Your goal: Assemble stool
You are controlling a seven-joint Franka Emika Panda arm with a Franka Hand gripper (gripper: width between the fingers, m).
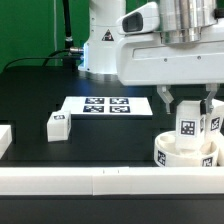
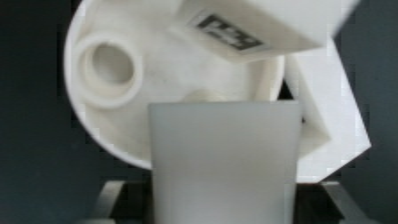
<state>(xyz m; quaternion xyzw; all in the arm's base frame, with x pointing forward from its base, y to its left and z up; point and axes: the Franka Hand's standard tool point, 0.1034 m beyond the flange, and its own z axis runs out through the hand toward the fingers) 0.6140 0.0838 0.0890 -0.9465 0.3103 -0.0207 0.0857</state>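
The round white stool seat [image 1: 181, 157] lies at the exterior view's right, near the front rail. My gripper [image 1: 187, 108] hangs over it, shut on a white tagged leg [image 1: 186, 124] held upright, its lower end at the seat's top. A second leg [image 1: 211, 124] stands on the seat right beside it. In the wrist view the held leg [image 2: 222, 148] fills the middle between my gripper's [image 2: 226, 203] jaws. Behind it show the seat [image 2: 98, 110] with an open round socket [image 2: 111, 64] and the other leg [image 2: 253, 32]. Whether the held leg sits in a socket is hidden.
A loose leg [image 1: 57, 125] lies on the black table at the exterior view's left, and another white block [image 1: 3, 139] sits at the left edge. The marker board [image 1: 108, 105] lies mid-table. A long white rail [image 1: 90, 181] runs along the front.
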